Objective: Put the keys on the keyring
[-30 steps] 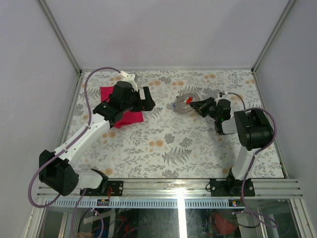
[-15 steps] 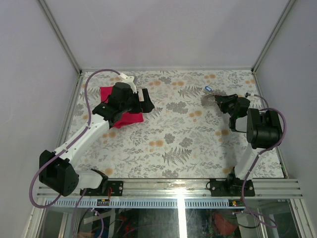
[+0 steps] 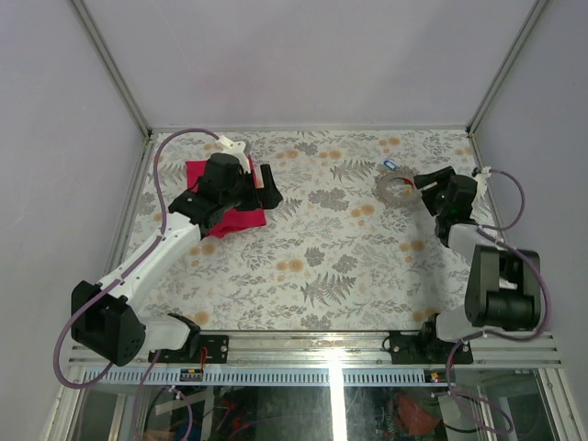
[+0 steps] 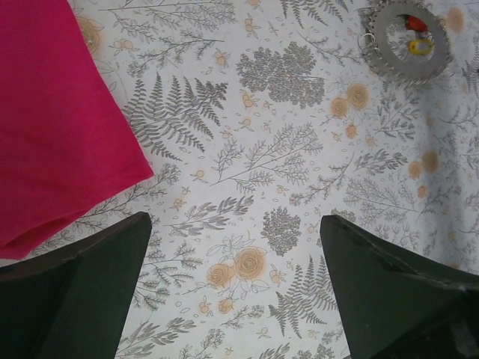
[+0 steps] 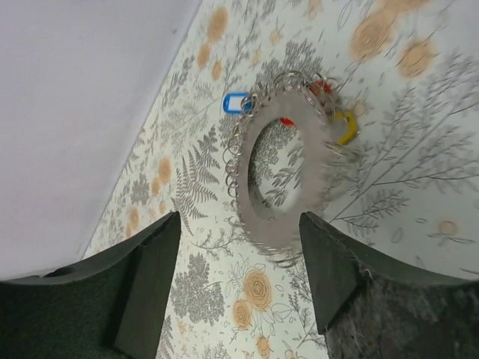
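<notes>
1. Top view: the flower-print desk (image 3: pixel 323 268) carries a pink-red cloth (image 3: pixel 241 219) at upper left and the keyring (image 3: pixel 394 187) at upper right. The two are well apart.
2. The left tool (image 3: pixel 272 185) hangs at the right edge of the cloth, and its arm crosses over the fabric.
3. Left wrist view: the left tool (image 4: pixel 233 221) is spread wide. Its two dark fingers (image 4: pixel 78 295) sit in the lower corners with only bare print between them. The cloth (image 4: pixel 52 112) fills the upper left, and the keyring (image 4: pixel 408 37) is small in the upper right corner.
4. The right tool (image 3: pixel 416 186) sits just right of the keyring in the top view, pointing left at it.
5. Right wrist view: the right tool (image 5: pixel 239 224) is spread and pinches nothing. The keyring (image 5: pixel 288 179) is in mid-frame, its right side still dropping to the desk, and its near rim falls between the two fingers (image 5: pixel 150 284). I cannot tell whether they touch it.
6. The keyring reads as a flat grey ring edged with thin wire loops. A blue tag (image 5: pixel 236 102) lies at its upper left edge.
7. The keys (image 5: pixel 287 121) sit at the ring's upper rim, with red heads and a yellow head (image 5: pixel 346 127) showing at upper right. The blades are too small to make out, so I cannot tell whether they are threaded on.
</notes>
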{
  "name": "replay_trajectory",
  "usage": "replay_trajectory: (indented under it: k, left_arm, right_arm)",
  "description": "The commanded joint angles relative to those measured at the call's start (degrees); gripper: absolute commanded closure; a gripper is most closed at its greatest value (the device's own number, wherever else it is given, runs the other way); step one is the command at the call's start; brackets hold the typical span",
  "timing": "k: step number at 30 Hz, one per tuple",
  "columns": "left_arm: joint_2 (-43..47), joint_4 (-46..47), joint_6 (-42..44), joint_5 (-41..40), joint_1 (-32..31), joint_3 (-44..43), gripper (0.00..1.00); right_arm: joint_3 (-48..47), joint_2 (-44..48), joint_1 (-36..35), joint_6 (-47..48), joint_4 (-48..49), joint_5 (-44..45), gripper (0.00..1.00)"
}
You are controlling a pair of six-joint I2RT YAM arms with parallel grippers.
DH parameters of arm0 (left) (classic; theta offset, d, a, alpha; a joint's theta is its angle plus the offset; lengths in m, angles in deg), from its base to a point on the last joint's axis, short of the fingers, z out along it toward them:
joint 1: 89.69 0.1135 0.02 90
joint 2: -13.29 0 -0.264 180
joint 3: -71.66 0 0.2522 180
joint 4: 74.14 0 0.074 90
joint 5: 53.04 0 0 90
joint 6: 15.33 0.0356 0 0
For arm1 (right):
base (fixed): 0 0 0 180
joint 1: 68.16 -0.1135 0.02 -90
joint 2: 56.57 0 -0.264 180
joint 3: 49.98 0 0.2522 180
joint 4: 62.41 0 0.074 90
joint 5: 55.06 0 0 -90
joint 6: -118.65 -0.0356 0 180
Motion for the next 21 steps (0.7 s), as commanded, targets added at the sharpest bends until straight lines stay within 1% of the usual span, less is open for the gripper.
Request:
replay_trajectory:
  k: [1, 2, 3, 5, 6, 9, 13, 17, 19, 20, 21]
  left_arm:
    - [0.61, -0.88, -0.27, -1.88, 0.62, -0.77, 0.0]
    - [0.41, -1.02, -1.19, -1.99, 0.61, -0.96, 0.0]
    - [0.22, -1.15, -1.84, -1.84, 0.66, -1.13, 0.0]
    - [0.1, -1.31, -2.27, -1.46, 0.64, -1.34, 0.0]
    - [0.28, -1.24, -2.41, -1.62, 0.65, -1.35, 0.0]
    - [1.13, -1.08, -3.15, -3.37, 0.75, -1.49, 0.0]
    - [2.46, -2.45, -1.48, -6.54, 1.0, -2.85, 0.0]
    - [5.62, -4.17, 0.46, -11.96, 1.02, -4.1, 0.0]
    - [9.18, -2.56, 1.46, -14.32, 0.97, -2.86, 0.0]
    - [10.73, -1.92, 1.83, -15.53, 1.02, -2.22, 0.0]
    - [11.87, -1.64, 2.2, -16.49, 1.06, -1.94, 0.0]
  right_arm:
    - [-3.63, 10.26, -0.15, 7.12, -18.57, 9.4, 0.27]
    - [-5.66, 11.45, -0.15, 8.11, -24.71, 9.59, 0.24]
    - [-7.05, 12.68, -0.15, 9.42, -28.39, 9.23, 0.2]
    - [-9.29, 15.69, -0.15, 11.16, -35.84, 8.11, 0.07]
    - [-9.93, 17.28, -0.15, 11.84, -38.01, 6.82, 0.01]
    - [-11.88, 21.99, -0.17, 18.4, -42.32, 0.69, 0.01]
    - [-14.01, 28.34, -0.15, 25.23, -47.76, -6.57, 0.01]
    - [-17.62, 33.94, -0.15, 34.34, -54.24, -14.55, 0.01]
    - [-18.12, 36.96, -0.84, 37.08, -56.49, -14.83, 0.01]
    - [-18.05, 38.06, -2.16, 37.69, -57.52, -13.31, 0.01]
    - [-17.56, 39.07, -3.39, 38.73, -57.67, -13.72, 0.01]
